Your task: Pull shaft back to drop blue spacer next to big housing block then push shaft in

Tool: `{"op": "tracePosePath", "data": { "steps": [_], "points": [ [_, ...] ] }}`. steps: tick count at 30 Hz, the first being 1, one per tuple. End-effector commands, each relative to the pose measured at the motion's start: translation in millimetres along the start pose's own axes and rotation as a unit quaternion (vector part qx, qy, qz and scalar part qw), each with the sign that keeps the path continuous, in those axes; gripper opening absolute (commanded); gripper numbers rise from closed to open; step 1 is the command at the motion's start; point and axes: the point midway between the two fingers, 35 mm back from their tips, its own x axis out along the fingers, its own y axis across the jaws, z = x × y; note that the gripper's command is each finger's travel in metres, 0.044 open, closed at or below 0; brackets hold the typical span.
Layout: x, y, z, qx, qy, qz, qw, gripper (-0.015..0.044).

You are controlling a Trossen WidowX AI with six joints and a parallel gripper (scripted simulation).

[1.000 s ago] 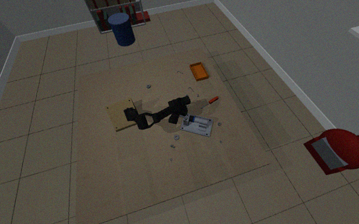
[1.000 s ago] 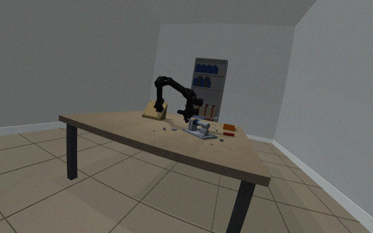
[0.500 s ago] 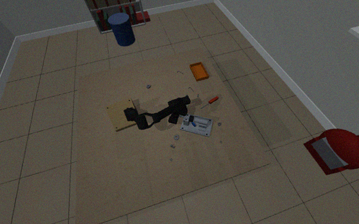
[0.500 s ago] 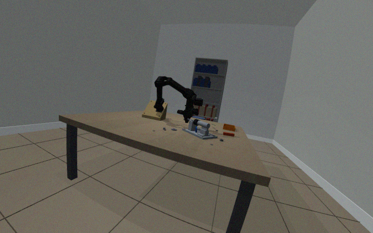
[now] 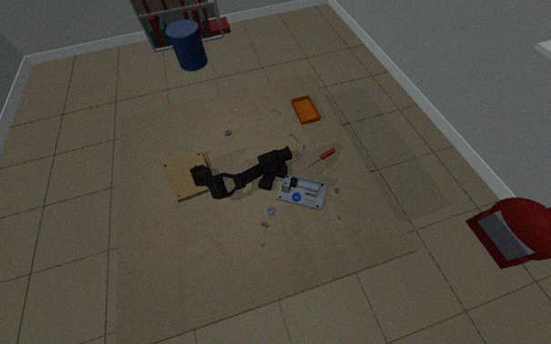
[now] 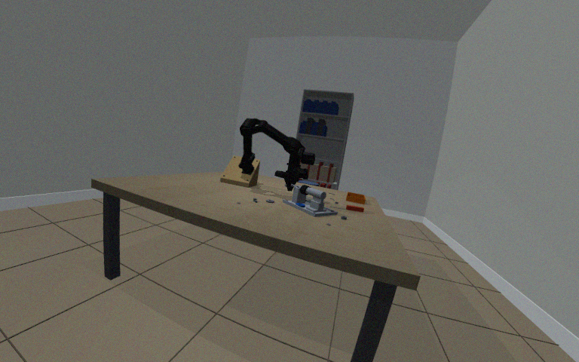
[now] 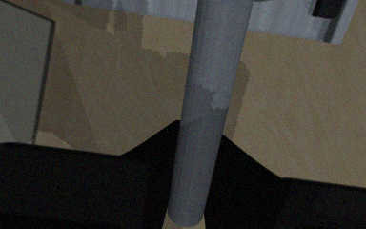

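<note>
The grey shaft (image 7: pixel 216 62) runs down between the fingertips in the wrist view. My gripper (image 7: pixel 191 131) (image 6: pixel 290 186) is shut on the shaft's outer end, beside the grey upright block (image 5: pixel 286 186) (image 6: pixel 296 195). The big grey cylindrical housing (image 5: pixel 308 184) (image 6: pixel 317 192) is on the block's other side. A black ring (image 5: pixel 293 182) (image 6: pixel 303 189) sits between block and cylinder. The blue spacer (image 5: pixel 292 196) (image 6: pixel 300 205) lies flat on the base plate (image 5: pixel 299 204) (image 6: pixel 330 212), off the shaft. The shaft inside the fixture is hidden, and other spacers cannot be told apart.
A wooden wedge (image 5: pixel 175 178) (image 6: pixel 239 171) stands by the arm's base. An orange tray (image 5: pixel 305 110) (image 6: pixel 355 197) and a red-handled screwdriver (image 5: pixel 327 153) (image 6: pixel 354 208) lie beyond the fixture. A grey washer (image 5: pixel 271 207) and several small metal parts lie around it on the table.
</note>
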Motion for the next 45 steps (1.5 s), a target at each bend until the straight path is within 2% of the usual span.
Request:
{"op": "tracePosePath", "data": {
  "steps": [1, 45],
  "points": [
    [0.0, 0.0, 0.0, 0.000, 0.000, 0.000, 1.000, 0.0000],
    [-0.8, -0.2, 15.2, 0.002, -0.001, -0.001, 1.000, 0.0000]
  ]
}}
